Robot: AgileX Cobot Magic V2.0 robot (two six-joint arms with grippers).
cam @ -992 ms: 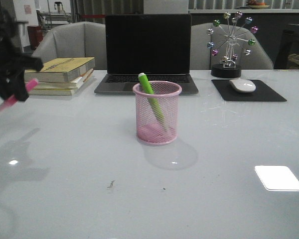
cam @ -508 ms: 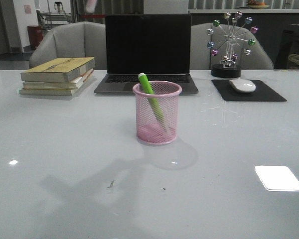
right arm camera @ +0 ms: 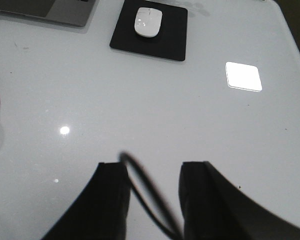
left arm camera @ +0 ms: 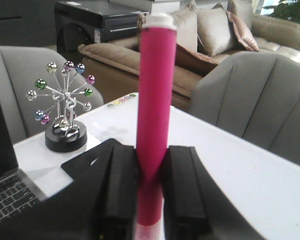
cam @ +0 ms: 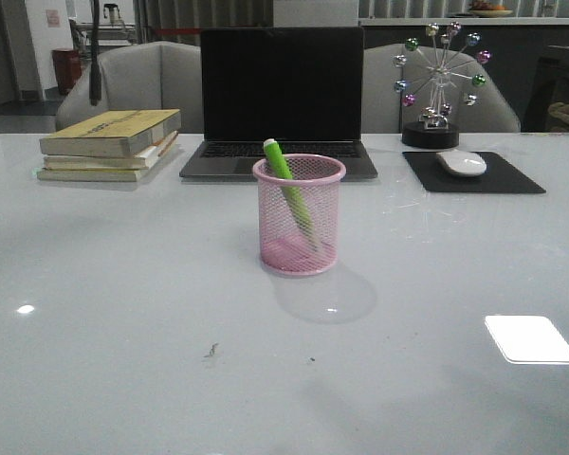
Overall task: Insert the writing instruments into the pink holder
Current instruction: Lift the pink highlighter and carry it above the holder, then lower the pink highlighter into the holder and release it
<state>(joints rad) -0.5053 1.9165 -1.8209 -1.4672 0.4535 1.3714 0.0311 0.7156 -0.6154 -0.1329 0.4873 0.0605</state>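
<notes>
Laptop (cam: 282, 100); books (cam: 111, 143); mouse (cam: 462, 162) on pad (cam: 474, 174)

Illumination was even, soft indoor light from overhead. The glossy table (cam: 123, 313) carried a white rectangular card and small specular dots in the front view; the same card appeared in the right wrist view. The pink holder (cam: 299, 215) cast a soft shadow toward the camera. The left wrist view was soft on the pink marker (left arm camera: 154, 125) and sharper behind it.

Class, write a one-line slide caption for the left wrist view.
Left pincer shut on the pink marker, above the table's far edge, spinner ornament beside.
</notes>
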